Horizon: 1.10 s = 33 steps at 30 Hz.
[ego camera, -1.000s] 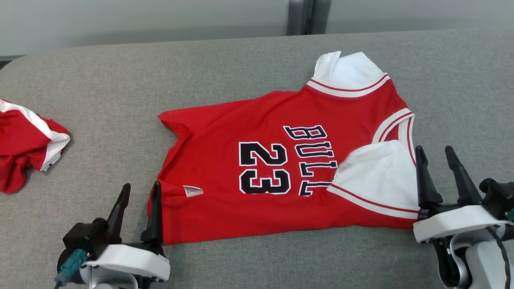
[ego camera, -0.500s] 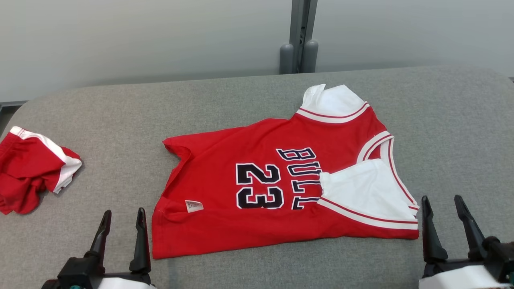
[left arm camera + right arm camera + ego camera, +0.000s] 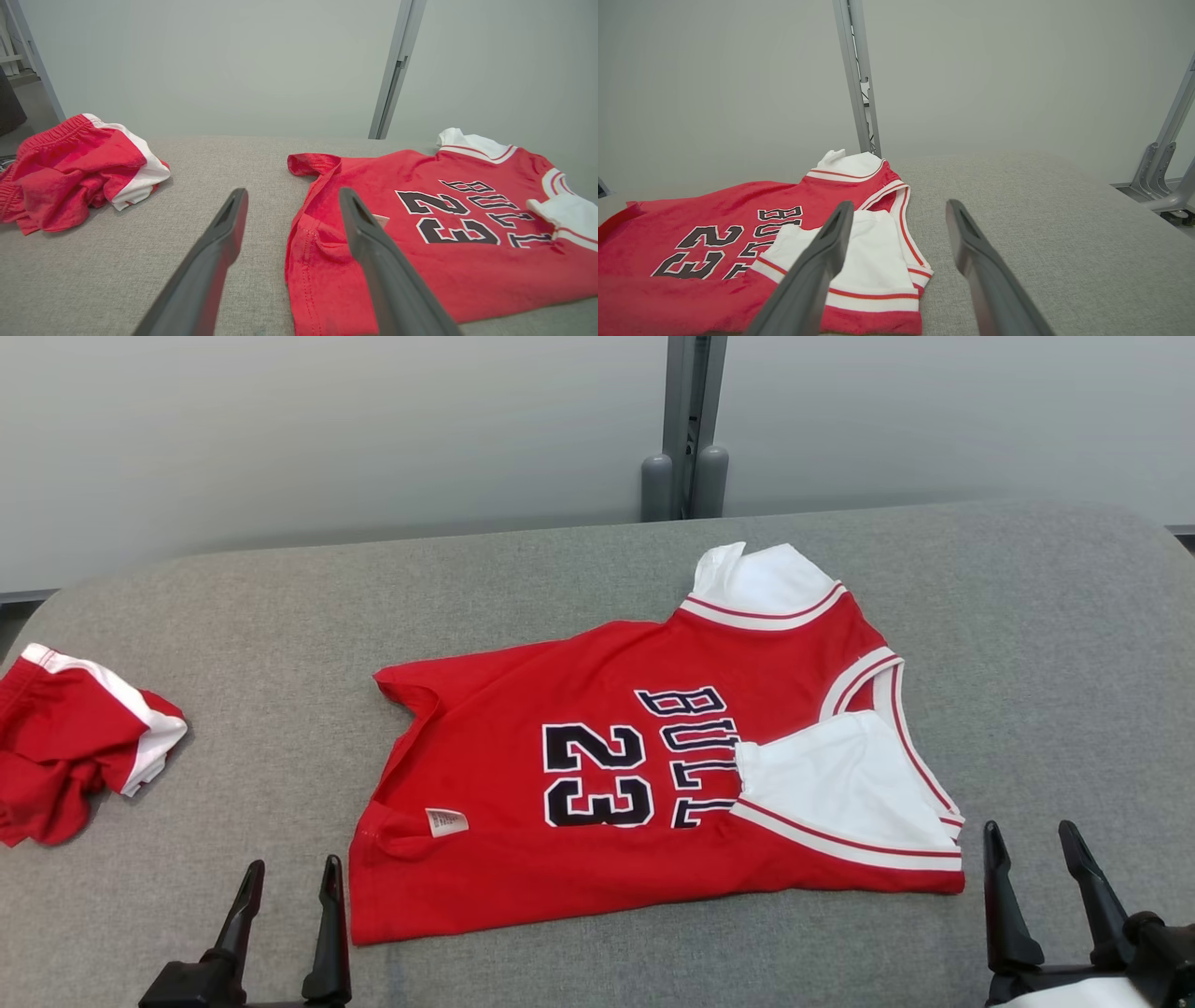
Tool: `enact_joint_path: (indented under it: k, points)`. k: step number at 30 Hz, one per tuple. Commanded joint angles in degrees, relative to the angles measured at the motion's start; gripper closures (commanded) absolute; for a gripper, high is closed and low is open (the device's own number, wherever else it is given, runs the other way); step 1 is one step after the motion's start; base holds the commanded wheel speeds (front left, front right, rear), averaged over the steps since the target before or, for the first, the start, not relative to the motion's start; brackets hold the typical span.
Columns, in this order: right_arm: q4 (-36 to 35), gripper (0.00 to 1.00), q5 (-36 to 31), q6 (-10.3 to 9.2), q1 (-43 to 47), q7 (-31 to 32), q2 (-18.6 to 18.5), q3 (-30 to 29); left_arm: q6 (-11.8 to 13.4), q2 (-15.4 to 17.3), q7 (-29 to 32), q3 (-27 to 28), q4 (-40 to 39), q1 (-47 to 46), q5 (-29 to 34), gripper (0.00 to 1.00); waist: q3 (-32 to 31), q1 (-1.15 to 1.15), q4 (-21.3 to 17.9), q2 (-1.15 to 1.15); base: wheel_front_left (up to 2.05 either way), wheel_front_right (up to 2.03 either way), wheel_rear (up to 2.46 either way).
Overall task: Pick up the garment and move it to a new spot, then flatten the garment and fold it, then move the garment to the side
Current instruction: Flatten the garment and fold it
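Note:
The garment (image 3: 597, 719) is a red jersey with white sleeves and "23" in black, lying spread on the grey cushion with its near long edge folded over; it also shows as the garment (image 3: 420, 242) and the garment (image 3: 714, 261). My left gripper (image 3: 289, 882) stands open and empty at the lower left, just off the jersey's hem corner. In the left wrist view the left gripper (image 3: 292, 200) has the hem between and beyond its fingers. At the lower right my right gripper (image 3: 1032, 845) is open and empty, beside the white sleeve. The right gripper (image 3: 899, 212) sits to the right of the sleeve's edge.
A crumpled red and white pair of shorts (image 3: 75, 737) lies at the cushion's far left, also seen as the shorts (image 3: 74, 168). The grey cushion (image 3: 1046, 644) has bare room to the right. A grey post (image 3: 686, 429) stands behind the far edge.
Both grippers have drawn back toward me, away from the jersey's near edge, and stand open. The head camera has tilted up, so the whole scene sits lower in the picture.

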Motion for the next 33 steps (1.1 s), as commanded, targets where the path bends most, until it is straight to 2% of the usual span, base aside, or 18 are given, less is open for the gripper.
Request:
enact_joint_path:
  k: [1,6,12,18,26,27,28,29,30,33]
  points:
    - [0.0,0.0,0.4,0.01,-0.7,-0.3,-0.1,-0.2,-0.3,0.3,-0.3,0.2,0.3,-0.9,0.3,0.0,0.2,0.0,0.2,0.0,0.0,0.0,0.0]
    - [1.1,0.0,1.1,0.01,-1.9,-0.3,-0.1,-0.2,-0.8,0.4,-0.3,-0.4,1.6,-2.2,0.5,0.0,1.2,0.0,0.4,0.0,0.0,0.0,0.0]
    - [9.2,0.0,1.3,0.01,-5.7,-0.3,-0.1,0.1,-2.2,-0.5,3.3,-2.2,7.5,-4.9,-2.1,0.0,4.1,0.0,0.5,0.0,0.0,0.0,0.0]
    - [17.9,0.0,1.8,0.01,-10.2,-0.3,-0.2,1.4,-2.4,-1.2,5.9,-3.0,13.0,-7.5,-4.3,0.0,7.1,0.0,-0.2,0.0,0.0,0.0,0.0]
    - [24.9,0.0,4.8,0.01,-14.4,-0.3,-0.2,3.1,-4.1,-1.5,9.4,-4.0,18.3,-10.1,-7.2,0.0,9.1,0.0,-0.4,0.0,0.0,0.0,0.0]
    - [25.6,0.0,5.3,0.01,-14.8,-0.3,-0.2,3.5,-4.4,-1.4,9.5,-4.2,18.8,-10.3,-7.2,0.22,9.2,0.0,-0.4,0.0,0.0,0.0,0.0]
    - [26.4,0.29,5.8,0.01,-15.0,-0.3,-0.2,3.9,-4.4,-1.3,9.6,-4.3,19.1,-10.5,-7.3,0.68,9.3,0.0,-0.4,0.0,0.0,0.0,0.0]
    - [26.8,0.75,6.2,0.01,-15.4,-0.3,-0.4,4.3,-4.6,-1.3,9.5,-4.4,19.3,-10.7,-7.4,1.0,9.4,0.0,-0.4,0.0,0.0,0.0,0.0]
    - [27.4,1.0,6.8,0.01,-15.7,-0.3,-0.4,4.7,-4.8,-1.1,9.5,-4.6,19.6,-10.8,-7.3,1.0,9.4,0.0,-0.4,0.0,0.0,0.0,0.0]
    - [28.2,1.0,8.6,-0.01,-16.4,-0.2,-0.9,5.7,-5.0,-0.6,8.7,-4.6,19.5,-10.9,-7.3,1.0,9.6,0.0,-0.3,0.0,0.0,0.0,0.0]
